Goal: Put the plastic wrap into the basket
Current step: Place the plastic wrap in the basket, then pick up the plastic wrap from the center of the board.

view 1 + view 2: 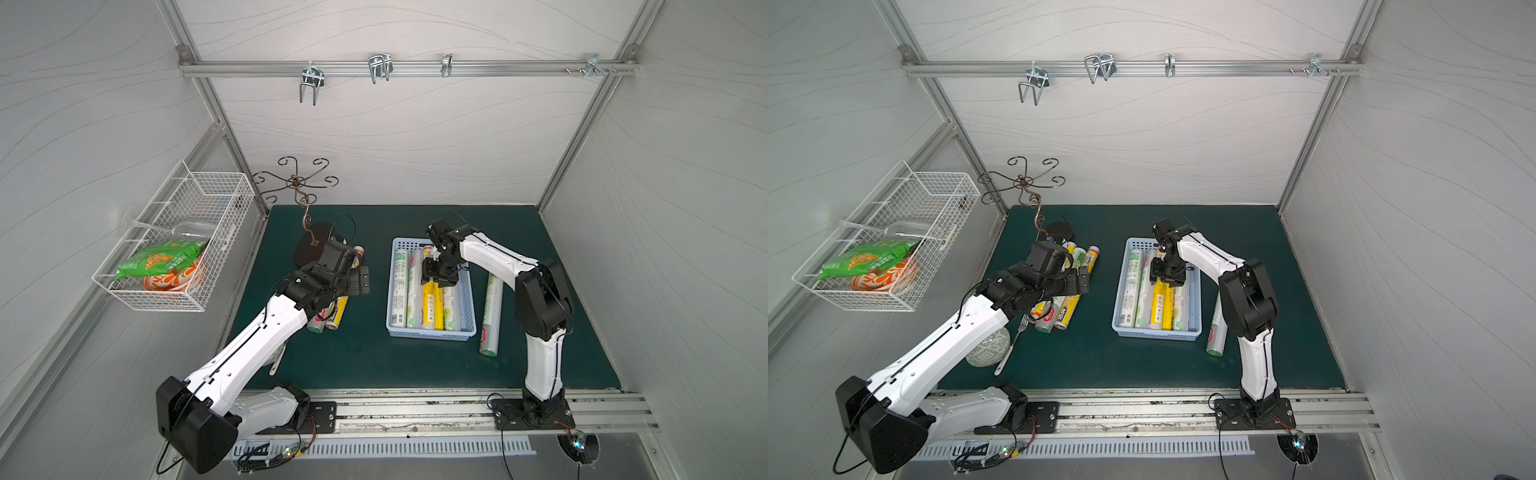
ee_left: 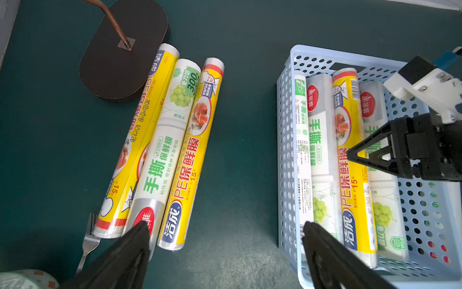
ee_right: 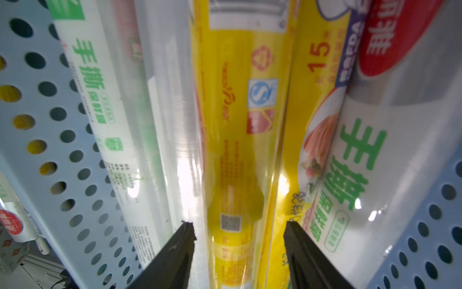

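right gripper (image 3: 238, 224): set low inside the basket (image 2: 285, 155), jaws parted, one finger on each side of a yellow roll (image 3: 235, 150). No squeeze is visible, so the roll is judged free, not gripped.
yellow roll: laid lengthwise, parallel to the long walls. This is judged the only fit, as the basket is about as long as a roll. It is bedded against its neighbours; whether it sits on them or between them cannot be told.
basket contents: white-green rolls (image 2: 320, 150) are packed side by side with the yellow, all aligned. Bare floor is left along the wall on the right arm's side.
left gripper (image 2: 225, 225): spread wide, nothing held, hung above the near ends of three rolls (image 2: 162, 162) on the mat (image 1: 365, 353). Likely staged for the next pick.
three rolls: laid touching each other, far ends just beside the dark stand base (image 2: 122, 50), with a fork (image 2: 87, 240) beside the outer one. The roll nearest the basket has a free side, so it is judged the easiest to grasp.
lone roll (image 1: 491, 316): on the mat just beside the basket's outer wall, right arm's side, not yet loaded.
status: judged partway, with four rolls seen outside the basket.
risk: the slick film may be dragged by a finger on withdrawal.
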Controlling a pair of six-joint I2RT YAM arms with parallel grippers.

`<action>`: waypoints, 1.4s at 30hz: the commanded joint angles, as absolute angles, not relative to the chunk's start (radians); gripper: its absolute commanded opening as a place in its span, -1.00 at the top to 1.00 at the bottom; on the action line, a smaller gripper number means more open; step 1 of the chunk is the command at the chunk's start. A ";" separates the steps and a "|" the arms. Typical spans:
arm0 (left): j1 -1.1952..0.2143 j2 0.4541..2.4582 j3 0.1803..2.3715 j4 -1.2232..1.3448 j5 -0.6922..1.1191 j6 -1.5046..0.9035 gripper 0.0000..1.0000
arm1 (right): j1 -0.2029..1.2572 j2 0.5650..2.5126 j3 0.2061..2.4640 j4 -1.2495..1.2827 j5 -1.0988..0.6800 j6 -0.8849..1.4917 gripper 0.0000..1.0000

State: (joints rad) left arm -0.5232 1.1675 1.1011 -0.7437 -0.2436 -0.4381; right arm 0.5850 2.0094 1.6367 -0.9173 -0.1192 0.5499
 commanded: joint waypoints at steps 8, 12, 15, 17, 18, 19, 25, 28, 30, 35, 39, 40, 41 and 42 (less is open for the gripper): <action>-0.518 1.174 1.109 -0.703 -0.225 -0.440 -0.95 | 0.597 1.948 1.638 -0.946 -0.126 0.534 -0.08; -0.518 1.178 1.110 -0.702 -0.222 -0.441 -0.95 | 0.598 1.947 1.632 -0.933 -0.141 0.537 0.01; -0.518 1.180 1.109 -0.700 -0.225 -0.442 -0.95 | 0.599 1.947 1.631 -0.934 -0.143 0.537 0.03; -0.518 1.183 1.106 -0.701 -0.227 -0.443 -0.95 | 0.599 1.942 1.628 -0.933 -0.142 0.535 0.03; -0.517 1.186 1.104 -0.697 -0.227 -0.445 -0.95 | 0.601 1.940 1.626 -0.935 -0.140 0.534 0.03; -0.518 1.186 1.102 -0.697 -0.227 -0.445 -0.95 | 0.600 1.935 1.627 -0.937 -0.138 0.531 0.03; -0.517 1.207 1.100 -0.684 -0.242 -0.448 -0.95 | 0.601 1.891 1.612 -0.959 -0.122 0.506 -0.01; -0.517 1.228 1.100 -0.674 -0.252 -0.451 -0.95 | 0.601 1.856 1.600 -0.975 -0.108 0.492 -0.07; -0.516 1.246 1.102 -0.667 -0.263 -0.454 -0.94 | 0.601 1.832 1.591 -0.993 -0.095 0.483 -0.10; -0.509 1.297 1.109 -0.658 -0.296 -0.463 -0.94 | 0.600 1.765 1.566 -1.033 -0.061 0.451 -0.17; -0.499 1.346 1.115 -0.654 -0.324 -0.469 -0.94 | 0.598 1.704 1.537 -1.064 -0.024 0.429 -0.27; -0.496 1.359 1.116 -0.652 -0.329 -0.469 -0.94 | 0.595 1.686 1.526 -1.071 -0.011 0.425 -0.33; -0.491 1.372 1.116 -0.648 -0.336 -0.471 -0.94 | 0.593 1.669 1.515 -1.076 -0.001 0.422 -0.39; -0.488 1.381 1.117 -0.643 -0.342 -0.471 -0.94 | 0.590 1.658 1.504 -1.082 0.006 0.420 -0.43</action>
State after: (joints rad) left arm -0.4995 1.3590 1.1007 -0.6876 -0.3016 -0.4580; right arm 0.5922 1.7084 1.5249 -1.0195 -0.0406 0.4458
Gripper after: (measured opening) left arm 0.971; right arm 0.709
